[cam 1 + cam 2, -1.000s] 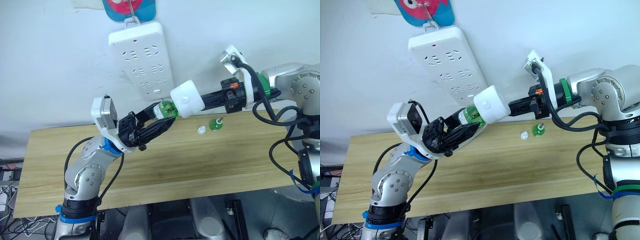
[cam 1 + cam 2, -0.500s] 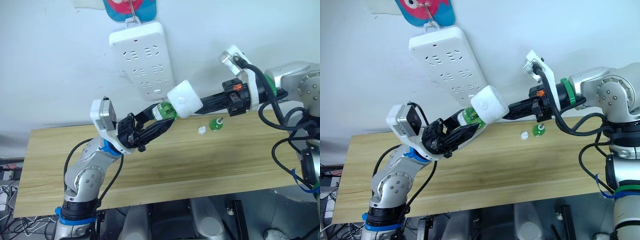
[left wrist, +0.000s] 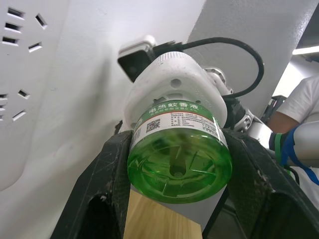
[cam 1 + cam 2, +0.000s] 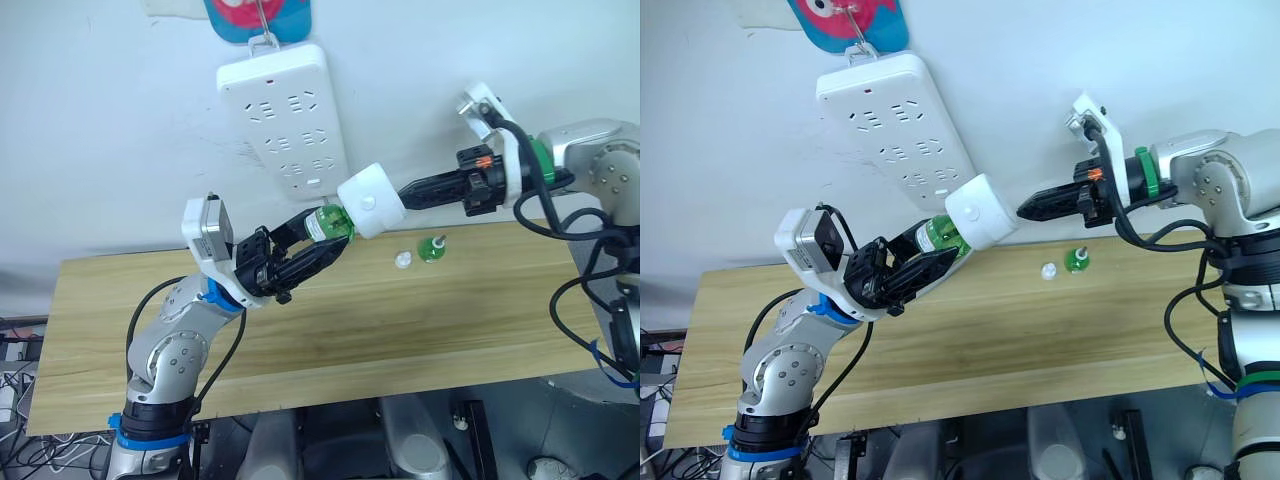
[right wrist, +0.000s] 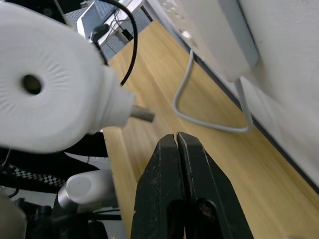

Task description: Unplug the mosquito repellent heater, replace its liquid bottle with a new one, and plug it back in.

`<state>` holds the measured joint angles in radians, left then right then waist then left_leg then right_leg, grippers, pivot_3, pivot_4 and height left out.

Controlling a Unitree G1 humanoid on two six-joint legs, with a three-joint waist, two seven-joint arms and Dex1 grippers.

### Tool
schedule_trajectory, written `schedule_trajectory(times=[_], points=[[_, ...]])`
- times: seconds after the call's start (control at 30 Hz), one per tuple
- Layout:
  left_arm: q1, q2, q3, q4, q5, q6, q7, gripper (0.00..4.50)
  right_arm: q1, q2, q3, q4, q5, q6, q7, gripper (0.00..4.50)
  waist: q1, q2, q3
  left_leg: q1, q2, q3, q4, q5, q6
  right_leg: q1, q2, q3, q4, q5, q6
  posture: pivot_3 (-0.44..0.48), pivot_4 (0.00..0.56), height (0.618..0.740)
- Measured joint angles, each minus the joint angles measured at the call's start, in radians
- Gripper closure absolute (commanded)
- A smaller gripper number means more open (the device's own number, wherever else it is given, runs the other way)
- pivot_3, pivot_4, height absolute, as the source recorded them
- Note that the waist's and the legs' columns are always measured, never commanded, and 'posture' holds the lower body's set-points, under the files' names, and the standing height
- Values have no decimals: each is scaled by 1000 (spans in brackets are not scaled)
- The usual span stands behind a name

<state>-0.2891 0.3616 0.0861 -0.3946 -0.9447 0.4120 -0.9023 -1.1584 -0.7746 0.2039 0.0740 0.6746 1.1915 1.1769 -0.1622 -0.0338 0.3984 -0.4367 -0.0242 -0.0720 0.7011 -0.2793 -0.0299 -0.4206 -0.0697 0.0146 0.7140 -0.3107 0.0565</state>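
The left gripper (image 4: 318, 243) is clamped around the green bottle (image 3: 179, 159) screwed into the mosquito repellent heater (image 4: 370, 200), holding the unit in the air above the table (image 4: 400, 330) below the power strip (image 4: 283, 115), while the right gripper (image 4: 1025, 211), fingers pressed together and empty, sits just beside the heater without touching it.

A long wooden table (image 4: 330, 330) with a pale, streaked grain stands against a white wall (image 4: 110, 150). Two small things lie on it, both near its back edge on the robot's right side — a small white cap (image 4: 402, 261) and, just beside it, a green bottle (image 4: 432, 248) with a grey tip, standing upright. The two are close but apart. A thin grey cable (image 5: 199, 107) lies looped on the wood by the wall, seen in the right wrist view.
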Motion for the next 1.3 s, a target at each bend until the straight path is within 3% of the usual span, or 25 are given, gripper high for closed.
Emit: schedule_trajectory(times=[0.37, 1.3], points=[[0, -3, 0, -9, -17, 17, 18, 2173, -34, 92, -7, 5, -13, 1, -40, 4450, 1, 0, 0, 0, 0, 0, 0, 0, 0, 0, 0, 0, 0, 0, 0, -243, 342, 740], [6, -12, 6, 20, 30, -33, -16, 2173, 0, 26, -64, -277, 211, 295, -75, 4450, 1, 0, 0, 0, 0, 0, 0, 0, 0, 0, 0, 0, 0, 0, 0, -268, 349, 740]])
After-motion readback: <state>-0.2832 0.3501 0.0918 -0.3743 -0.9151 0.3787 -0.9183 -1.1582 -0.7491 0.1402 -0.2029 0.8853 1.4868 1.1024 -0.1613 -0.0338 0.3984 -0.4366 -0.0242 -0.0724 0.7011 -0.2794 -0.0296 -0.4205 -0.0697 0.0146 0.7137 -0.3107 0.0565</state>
